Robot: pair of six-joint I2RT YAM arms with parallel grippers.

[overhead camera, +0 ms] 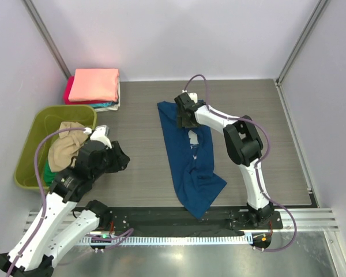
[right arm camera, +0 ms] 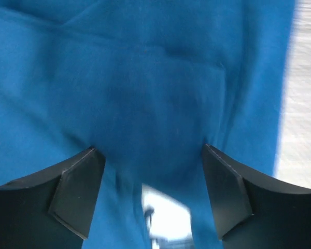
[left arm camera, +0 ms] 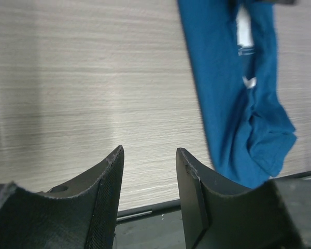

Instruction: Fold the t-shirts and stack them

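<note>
Your left gripper (left arm camera: 149, 155), jaws apart and empty, hangs over bare table (overhead camera: 138, 115) by the near-left edge. The navy t-shirt (overhead camera: 190, 161) lies rumpled lengthwise mid-table. Your right gripper (right arm camera: 150, 155), jaws spread, hovers at its far end, probably to flatten it; contact with the cloth cannot be made out. The folded t-shirts (overhead camera: 94, 85) sit in the far-left corner.

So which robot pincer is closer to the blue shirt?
The right one. The right pincer is open, directly over the far end of the blue shirt. The left pincer, also open, is off to its left over bare table, between the shirt and the green tub.
</note>
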